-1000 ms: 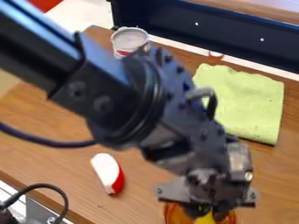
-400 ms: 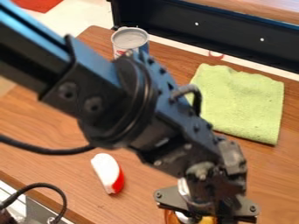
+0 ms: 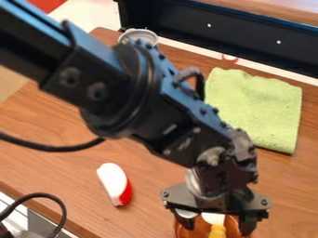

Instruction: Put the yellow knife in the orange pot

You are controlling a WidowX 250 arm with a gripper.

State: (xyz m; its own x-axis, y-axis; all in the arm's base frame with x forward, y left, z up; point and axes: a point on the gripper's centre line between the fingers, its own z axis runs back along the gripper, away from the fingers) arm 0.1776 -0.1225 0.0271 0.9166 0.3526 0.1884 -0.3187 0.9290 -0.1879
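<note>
At the bottom edge, right of centre, my gripper (image 3: 215, 225) hangs over the orange pot (image 3: 202, 230), its fingers spread wide apart. The pot is translucent orange and cut off by the view's lower edge. Between the fingers, touching neither that I can see, lies the yellow knife (image 3: 217, 231), with a white part (image 3: 213, 218) above its yellow end. It sits within the pot's outline; its lower end is out of view.
A red and white wedge (image 3: 115, 184) lies left of the gripper. A green cloth (image 3: 255, 109) is at the right, and a can (image 3: 139, 34) stands at the back behind the arm. A dark blue panel (image 3: 186, 21) borders the far side.
The gripper has opened and let go of the yellow knife, which now shows between the parted fingers. The arm has shifted slightly left and up.
</note>
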